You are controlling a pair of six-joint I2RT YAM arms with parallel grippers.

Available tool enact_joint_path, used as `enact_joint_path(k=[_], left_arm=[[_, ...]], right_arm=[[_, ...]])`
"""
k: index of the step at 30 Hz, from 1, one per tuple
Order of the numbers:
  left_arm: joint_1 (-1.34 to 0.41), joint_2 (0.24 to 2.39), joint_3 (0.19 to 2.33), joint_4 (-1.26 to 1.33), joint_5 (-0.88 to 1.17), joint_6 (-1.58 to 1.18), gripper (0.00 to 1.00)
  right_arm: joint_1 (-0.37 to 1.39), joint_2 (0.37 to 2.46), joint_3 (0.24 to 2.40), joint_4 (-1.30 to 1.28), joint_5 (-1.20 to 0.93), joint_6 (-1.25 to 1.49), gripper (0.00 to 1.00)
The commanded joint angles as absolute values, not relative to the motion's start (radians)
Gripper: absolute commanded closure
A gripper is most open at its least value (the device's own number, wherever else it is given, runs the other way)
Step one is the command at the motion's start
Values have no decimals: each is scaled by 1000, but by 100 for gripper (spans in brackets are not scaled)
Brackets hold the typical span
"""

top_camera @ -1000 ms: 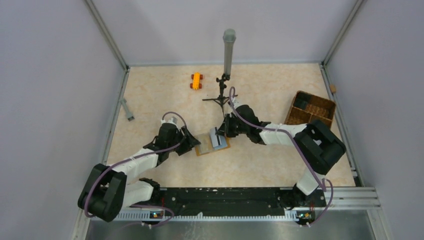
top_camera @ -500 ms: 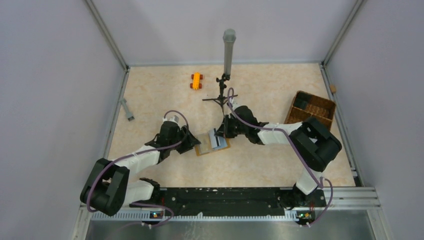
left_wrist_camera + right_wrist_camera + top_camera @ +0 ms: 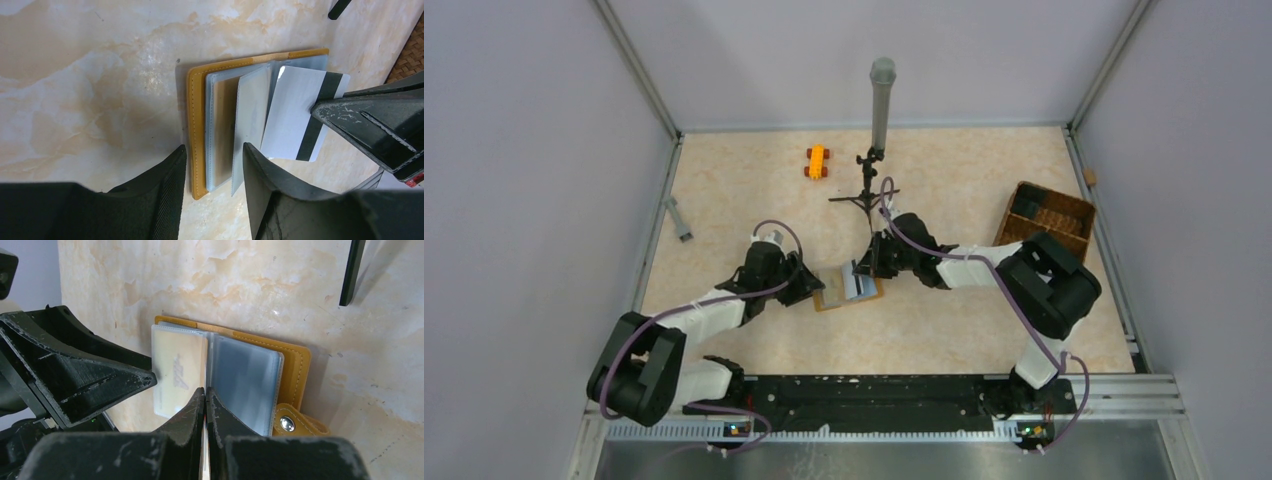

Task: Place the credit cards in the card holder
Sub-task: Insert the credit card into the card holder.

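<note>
Three pale grey walls enclose a beige marbled tabletop. Near its middle lies the mustard-orange folding card holder, opened flat with its clear sleeves facing up. The left gripper sits at its left edge, fingers spread and grasping nothing. The right gripper, at its right edge, is clamped on a silvery-white credit card with a black stripe, held over the sleeves.
</note>
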State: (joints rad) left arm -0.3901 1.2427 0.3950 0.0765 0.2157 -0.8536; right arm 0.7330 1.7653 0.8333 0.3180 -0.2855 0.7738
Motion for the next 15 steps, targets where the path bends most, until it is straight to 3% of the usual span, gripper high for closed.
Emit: enact_joint_path(k=[1, 15], left_arm=[[-386, 1279, 396, 61, 209, -832, 53], [-386, 1354, 382, 61, 164, -805, 70]], right_arm=[[739, 1793, 826, 336, -268, 842, 100], [739, 1805, 781, 391, -253, 939, 100]])
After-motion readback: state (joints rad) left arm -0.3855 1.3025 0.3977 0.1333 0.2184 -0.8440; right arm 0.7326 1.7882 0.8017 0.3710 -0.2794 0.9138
